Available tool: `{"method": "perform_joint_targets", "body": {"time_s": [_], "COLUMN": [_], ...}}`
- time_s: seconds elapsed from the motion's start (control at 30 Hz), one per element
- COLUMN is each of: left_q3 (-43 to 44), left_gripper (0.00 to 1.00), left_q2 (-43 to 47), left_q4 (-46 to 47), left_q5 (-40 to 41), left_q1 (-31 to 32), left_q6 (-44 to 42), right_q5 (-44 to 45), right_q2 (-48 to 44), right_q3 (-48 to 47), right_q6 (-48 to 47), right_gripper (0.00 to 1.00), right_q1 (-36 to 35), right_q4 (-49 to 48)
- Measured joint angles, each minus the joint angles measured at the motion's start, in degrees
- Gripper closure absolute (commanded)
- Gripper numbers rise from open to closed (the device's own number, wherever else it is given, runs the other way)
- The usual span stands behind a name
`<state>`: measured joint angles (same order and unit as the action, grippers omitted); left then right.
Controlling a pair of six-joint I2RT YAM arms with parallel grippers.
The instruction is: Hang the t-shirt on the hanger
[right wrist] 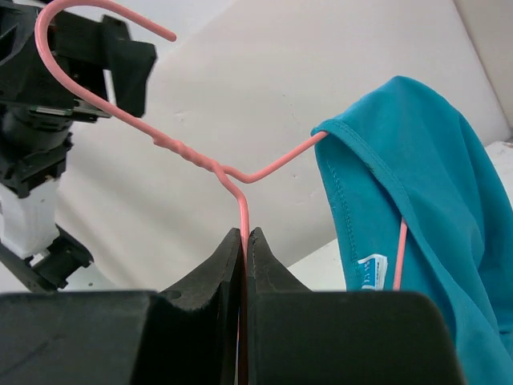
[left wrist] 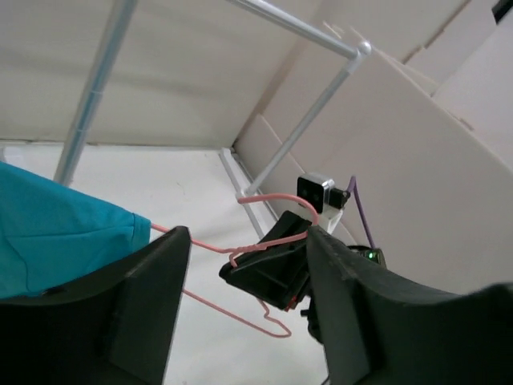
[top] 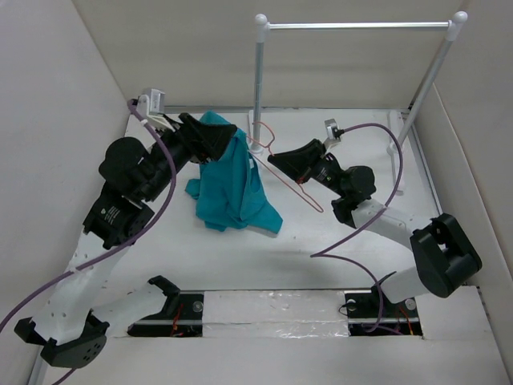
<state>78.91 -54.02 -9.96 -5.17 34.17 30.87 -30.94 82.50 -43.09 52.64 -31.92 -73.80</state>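
R gripper (right wrist: pixel 244 237): fingers clamped on hanger (right wrist: pixel 200 164) wire just below the twisted neck, hook up. T-shirt (top: pixel 236 180) is draped over one hanger arm above the table (top: pixel 240 257). L gripper (left wrist: pixel 247 241): fingers apart, holding nothing, just beside shirt. Rail (top: pixel 357 26) post (top: pixel 259 80) stands close behind shirt and hanger.

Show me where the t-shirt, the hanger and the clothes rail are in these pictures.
t-shirt (top: pixel 236 180), top view, middle of the draped cloth.
hanger (right wrist: pixel 191 157), right wrist view, twisted neck below the hook.
rail (top: pixel 361 26), top view, horizontal bar between the two posts.
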Motion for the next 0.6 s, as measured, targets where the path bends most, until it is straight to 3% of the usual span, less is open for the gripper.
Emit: {"method": "perform_joint_targets", "body": {"time_s": [0.1,0.2,0.33,0.47,0.6], "left_q3": [-2.1,-9.68,-15.5,-22.47,-26.73], "left_gripper": [0.6,0.63,0.53,0.33,0.3], "left_q2": [2.69,5.9,4.52,2.67,2.91], "left_q4": [1.05,3.04,5.31,8.59,10.78], "left_q5": [3.91,5.92,6.16,9.77,13.03], "left_q1": [0.0,-0.02,-0.02,0.02,0.02], "left_q6": [1.49,4.2,7.3,9.22,10.62], "right_q5": [0.57,0.59,0.72,0.74,0.74], "right_q2": [0.44,0.44,0.44,0.02,-0.83], "right_q3": [0.26,0.5,0.52,0.83,0.87], "right_q6": [0.55,0.98,1.16,0.92,0.24], "right_gripper": [1.0,1.0,1.0,1.0,1.0], "right_q1": [0.02,0.33,0.48,0.48,0.44], "right_q4": [0.2,0.13,0.13,0.2,0.11]}}
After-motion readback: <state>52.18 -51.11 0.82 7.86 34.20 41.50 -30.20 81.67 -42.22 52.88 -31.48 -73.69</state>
